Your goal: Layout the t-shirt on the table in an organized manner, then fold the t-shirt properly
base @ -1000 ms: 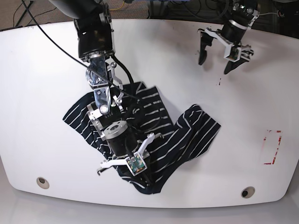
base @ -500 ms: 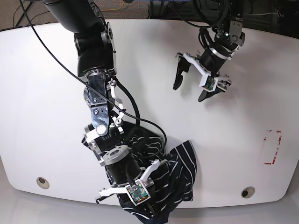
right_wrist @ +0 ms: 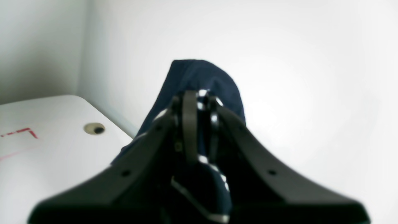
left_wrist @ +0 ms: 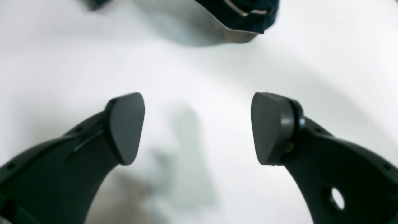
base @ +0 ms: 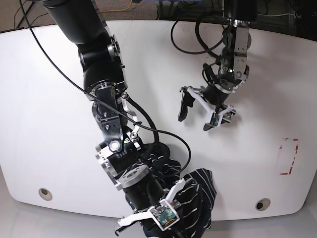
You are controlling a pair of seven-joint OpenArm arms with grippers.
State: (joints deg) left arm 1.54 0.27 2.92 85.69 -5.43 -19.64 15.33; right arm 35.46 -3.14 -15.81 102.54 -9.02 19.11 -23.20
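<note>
The t-shirt (base: 195, 196), dark with thin white stripes, hangs bunched from my right arm at the front edge of the table (base: 49, 124). In the right wrist view my right gripper (right_wrist: 199, 102) is shut on a fold of the t-shirt (right_wrist: 202, 74), held up past the table's corner. My left gripper (base: 196, 119) stands open over bare table near the middle, apart from the cloth. In the left wrist view the left gripper (left_wrist: 197, 127) has nothing between its pads, and an edge of the t-shirt (left_wrist: 245, 14) shows at the top.
Two metal-ringed holes (base: 45, 193) (base: 262, 204) sit near the front corners. A red-marked rectangle (base: 289, 156) lies at the right. Black cables (base: 153, 131) trail from the right arm over the table. The hole (right_wrist: 94, 128) and red mark (right_wrist: 18, 132) also show in the right wrist view.
My right arm has dragged the t-shirt from the table's middle to the front edge and gathered it into a bunch. The open left gripper has come down and left toward the middle.
</note>
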